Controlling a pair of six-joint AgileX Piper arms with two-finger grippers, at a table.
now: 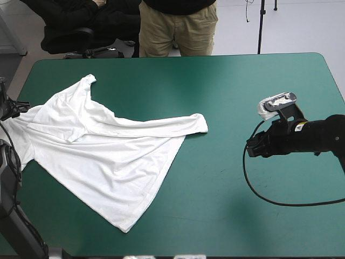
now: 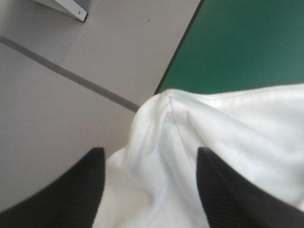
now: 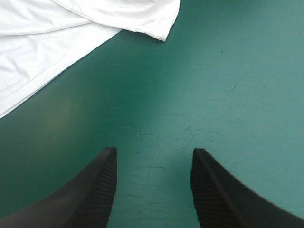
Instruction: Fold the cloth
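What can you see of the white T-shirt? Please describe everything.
The T-shirt is white, thin and soft-looking, with wrinkles. It lies flat on the left half of the teal-green table, partly folded over itself; one strip reaches toward the middle, one corner points to the near edge. Its left edge lies between the open fingers of the left gripper.

You have the T-shirt point(image 1: 102, 151) lying spread on the left half of the table point(image 1: 242, 81), one corner at the left edge, a narrow end point(image 1: 191, 123) stretched toward the middle. Your left gripper point(image 2: 150, 152) sits at that left edge over the shirt's corner, fabric between its parted fingers. Your right gripper point(image 3: 154, 152) is over bare table on the right half, well apart from the shirt, the narrow end ahead of it.
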